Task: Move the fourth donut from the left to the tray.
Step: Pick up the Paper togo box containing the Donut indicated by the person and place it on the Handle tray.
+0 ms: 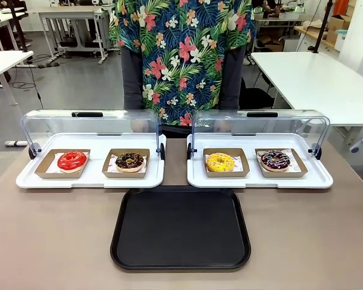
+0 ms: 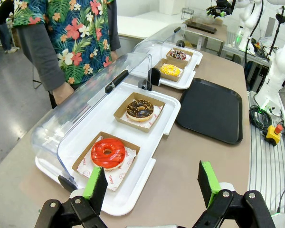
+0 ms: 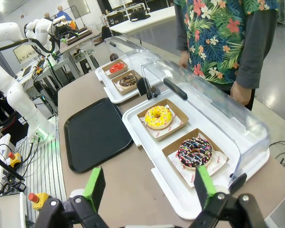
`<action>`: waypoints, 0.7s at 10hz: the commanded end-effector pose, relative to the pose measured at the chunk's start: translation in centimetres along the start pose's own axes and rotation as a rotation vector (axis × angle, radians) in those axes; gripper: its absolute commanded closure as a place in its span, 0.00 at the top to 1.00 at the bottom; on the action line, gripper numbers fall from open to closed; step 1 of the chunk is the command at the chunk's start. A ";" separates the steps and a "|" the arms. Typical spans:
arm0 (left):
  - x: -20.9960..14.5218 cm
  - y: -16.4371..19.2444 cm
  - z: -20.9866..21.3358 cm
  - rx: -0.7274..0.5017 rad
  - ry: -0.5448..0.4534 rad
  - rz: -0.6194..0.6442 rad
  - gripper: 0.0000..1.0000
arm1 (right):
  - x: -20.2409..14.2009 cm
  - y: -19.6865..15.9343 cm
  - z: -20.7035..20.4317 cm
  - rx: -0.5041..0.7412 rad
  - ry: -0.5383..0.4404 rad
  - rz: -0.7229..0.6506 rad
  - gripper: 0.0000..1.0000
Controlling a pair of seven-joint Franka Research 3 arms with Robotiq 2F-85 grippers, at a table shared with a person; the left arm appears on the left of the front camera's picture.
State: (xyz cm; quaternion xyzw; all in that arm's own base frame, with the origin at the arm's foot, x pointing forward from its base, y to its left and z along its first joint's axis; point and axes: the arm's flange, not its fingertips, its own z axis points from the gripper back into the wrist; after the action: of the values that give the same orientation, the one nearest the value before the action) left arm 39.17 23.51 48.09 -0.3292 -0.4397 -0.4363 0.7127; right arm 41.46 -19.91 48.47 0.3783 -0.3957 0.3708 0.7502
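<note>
The fourth donut (image 1: 274, 160), dark chocolate with pink and white sprinkles, lies in a small brown cardboard tray at the far right of the right white display tray (image 1: 259, 179). It shows close in the right wrist view (image 3: 194, 152) and far off in the left wrist view (image 2: 178, 54). The black tray (image 1: 180, 228) lies bare at the table's front middle (image 2: 210, 109) (image 3: 96, 132). My left gripper (image 2: 151, 185) stands open above the table's left end, near the red donut. My right gripper (image 3: 150, 186) stands open above the right end, with nothing between its fingers.
From the left, a red donut (image 1: 71, 161), a chocolate crumb donut (image 1: 129, 161) and a yellow donut (image 1: 220, 162) lie in cardboard trays. Both clear lids (image 1: 91, 124) stand raised at the back. A person in a floral shirt (image 1: 180, 54) stands behind the table.
</note>
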 end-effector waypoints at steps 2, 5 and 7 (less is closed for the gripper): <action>0.1 -0.1 0.1 -0.009 -0.008 0.006 1.00 | 0.2 0.0 -0.2 0.002 -0.025 0.014 1.00; 0.1 -0.1 0.1 -0.009 -0.008 0.006 1.00 | 0.2 0.0 -0.2 0.002 -0.025 0.014 1.00; 0.1 -0.1 0.1 -0.009 -0.008 0.006 1.00 | 0.2 0.0 -0.2 0.002 -0.025 0.014 1.00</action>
State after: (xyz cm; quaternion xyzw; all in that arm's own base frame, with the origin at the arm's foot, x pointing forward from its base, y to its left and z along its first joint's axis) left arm 39.17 23.51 48.09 -0.3292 -0.4397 -0.4363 0.7127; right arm 41.46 -19.91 48.47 0.3783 -0.3957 0.3708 0.7502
